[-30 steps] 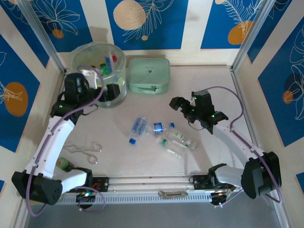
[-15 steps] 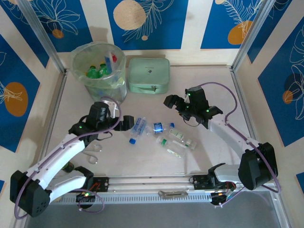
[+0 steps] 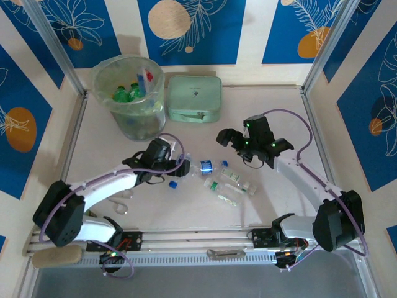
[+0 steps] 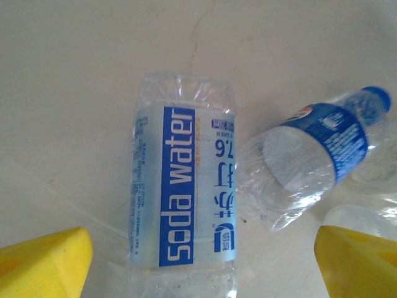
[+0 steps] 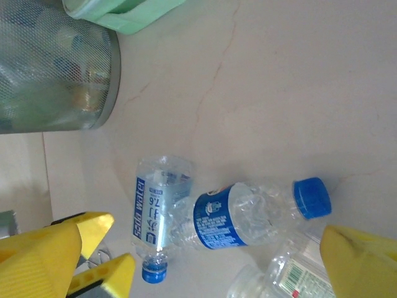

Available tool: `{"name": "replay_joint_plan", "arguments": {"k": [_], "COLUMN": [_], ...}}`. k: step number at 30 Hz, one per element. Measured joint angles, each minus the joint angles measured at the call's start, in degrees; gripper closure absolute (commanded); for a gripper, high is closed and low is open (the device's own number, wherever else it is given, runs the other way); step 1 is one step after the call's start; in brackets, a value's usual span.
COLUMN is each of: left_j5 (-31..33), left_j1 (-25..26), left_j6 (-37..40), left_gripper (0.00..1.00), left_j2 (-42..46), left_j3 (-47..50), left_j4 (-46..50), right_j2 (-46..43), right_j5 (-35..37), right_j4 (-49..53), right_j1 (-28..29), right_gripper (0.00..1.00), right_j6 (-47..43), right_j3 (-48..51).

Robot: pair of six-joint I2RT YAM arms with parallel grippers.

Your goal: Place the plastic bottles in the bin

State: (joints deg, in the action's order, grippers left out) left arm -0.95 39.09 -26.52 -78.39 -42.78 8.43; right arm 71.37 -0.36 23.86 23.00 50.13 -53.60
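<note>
A pale table (image 3: 99, 143), walled by blue-and-cream leaf panels, carries one round pale-green bin (image 3: 151, 79) at the far left. The bin holds several plastic bottles (image 3: 127, 94), green ones among them, and one mint-green case (image 3: 194, 98) sits just right of it. About five more bottles (image 3: 231, 179) lie clustered mid-table, where overlap blurs the exact count. The left gripper (image 3: 176, 165) hangs released over the soda water bottle (image 4: 180, 192), its yellow fingers (image 4: 43, 261) either side, neither touching it. The right gripper (image 3: 224, 136), spread wide, holds nothing beyond the cluster's far side.
</note>
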Motion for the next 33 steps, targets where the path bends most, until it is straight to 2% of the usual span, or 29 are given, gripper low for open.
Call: {"name": "replay_joint_plan", "arguments": {"k": [8,21,33], "left_j5": [2.60,7.48,8.35], "left_j1": [1.38,1.49,1.55], "left_j6": [0.24,4.52,6.08], "left_gripper": [0.15,0.23,0.45], "left_j2": [-8.09,-16.46,-18.82], "left_j3": [-1.22,-7.43,-8.72], "left_j4": [-0.70,-0.63,-0.57], "right_j2": [-1.46,-1.46,-1.46], "right_j5": [0.17,0.15,0.15], "right_j4": [2.78,2.78,2.73], "right_j1": [-0.70,-1.01,-1.40], "right_gripper": [0.01,0.01,0.01], "right_j6": [-0.70,-0.68,-0.66], "right_j3": [1.11,1.90,2.05]}}
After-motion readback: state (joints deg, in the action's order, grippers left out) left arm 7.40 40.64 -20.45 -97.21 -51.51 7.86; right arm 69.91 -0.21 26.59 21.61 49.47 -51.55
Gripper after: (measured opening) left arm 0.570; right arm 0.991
